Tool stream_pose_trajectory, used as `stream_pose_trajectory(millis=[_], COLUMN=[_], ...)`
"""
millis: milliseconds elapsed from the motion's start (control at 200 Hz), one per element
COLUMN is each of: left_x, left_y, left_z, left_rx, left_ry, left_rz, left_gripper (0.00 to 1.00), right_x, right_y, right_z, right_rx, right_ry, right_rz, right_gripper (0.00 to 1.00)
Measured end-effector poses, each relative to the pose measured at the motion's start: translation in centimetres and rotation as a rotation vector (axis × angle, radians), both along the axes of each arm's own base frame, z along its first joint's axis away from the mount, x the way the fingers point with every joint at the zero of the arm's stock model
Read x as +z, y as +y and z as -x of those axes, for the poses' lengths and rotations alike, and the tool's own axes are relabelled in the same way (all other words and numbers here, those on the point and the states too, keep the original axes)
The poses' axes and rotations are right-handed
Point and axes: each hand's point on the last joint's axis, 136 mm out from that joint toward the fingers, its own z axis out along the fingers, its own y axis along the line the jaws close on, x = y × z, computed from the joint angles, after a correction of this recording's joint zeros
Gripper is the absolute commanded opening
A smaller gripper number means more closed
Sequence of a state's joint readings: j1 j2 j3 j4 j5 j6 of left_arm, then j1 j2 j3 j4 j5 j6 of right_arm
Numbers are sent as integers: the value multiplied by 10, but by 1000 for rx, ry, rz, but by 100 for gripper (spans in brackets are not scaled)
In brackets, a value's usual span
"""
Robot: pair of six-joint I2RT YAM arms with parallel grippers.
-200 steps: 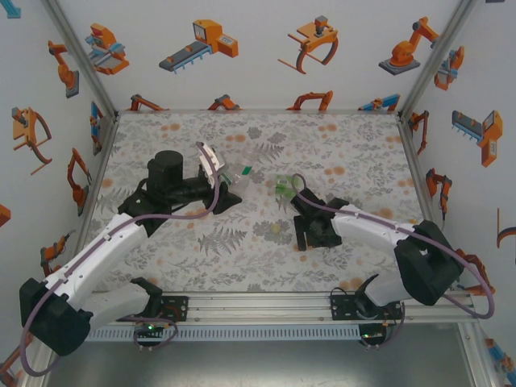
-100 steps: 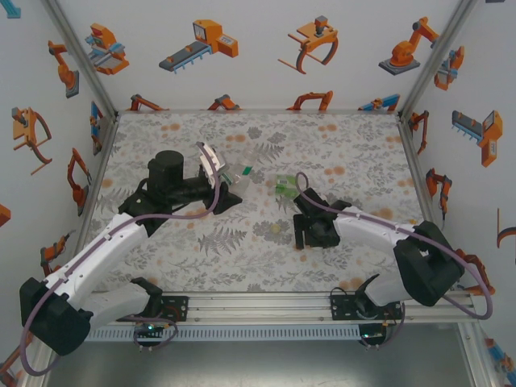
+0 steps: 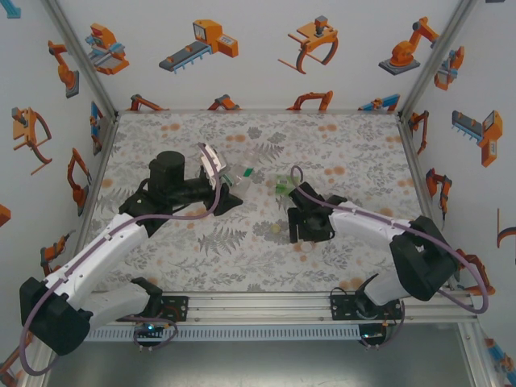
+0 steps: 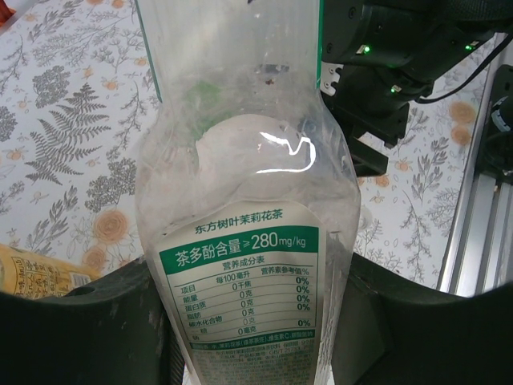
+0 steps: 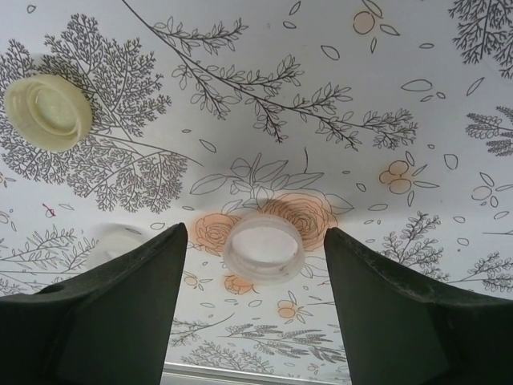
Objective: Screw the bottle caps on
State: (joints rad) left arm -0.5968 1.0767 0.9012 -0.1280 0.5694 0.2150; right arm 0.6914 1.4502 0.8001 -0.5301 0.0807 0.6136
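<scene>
The right gripper (image 5: 255, 238) hangs low over the table with its jaws apart, one finger on each side of a white cap (image 5: 264, 249) that lies open side up on an orange flower of the print, touching neither finger. A pale yellow cap (image 5: 48, 112) lies well apart from it, on a printed fern. The left gripper (image 4: 256, 329) is clamped on a clear bottle (image 4: 248, 200) with a green and white label, held off the surface near the middle of the table. From above, the left gripper (image 3: 222, 184) and the right gripper (image 3: 302, 232) stand near each other mid-table. The table cover (image 3: 347, 145) is a pale sheet printed all over with grey ferns and leaves and small orange blooms. Around it stand white walls (image 3: 242, 76) dotted with orange pictures of robot arms and grippers, aluminium posts (image 3: 81, 60) in the far corners, and an aluminium rail (image 3: 258, 306) along the near edge, carrying both arm bases.
</scene>
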Motion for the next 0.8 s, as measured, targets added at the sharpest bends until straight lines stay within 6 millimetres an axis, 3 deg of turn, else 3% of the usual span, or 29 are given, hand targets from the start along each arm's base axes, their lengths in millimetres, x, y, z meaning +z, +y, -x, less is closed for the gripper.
stream_pose_trajectory(millis=[200, 801], left_x=[0, -1], left_y=[-1, -4], left_z=[1, 5], left_rx=[-3, -17], left_ry=[1, 1], left_rz=[-1, -2], left_gripper=[12, 13], right_x=[7, 5], right_y=[4, 10], right_z=[4, 10], right_rx=[10, 32], right_ry=[5, 23], right_rz=[-38, -43], right_gripper=[64, 64])
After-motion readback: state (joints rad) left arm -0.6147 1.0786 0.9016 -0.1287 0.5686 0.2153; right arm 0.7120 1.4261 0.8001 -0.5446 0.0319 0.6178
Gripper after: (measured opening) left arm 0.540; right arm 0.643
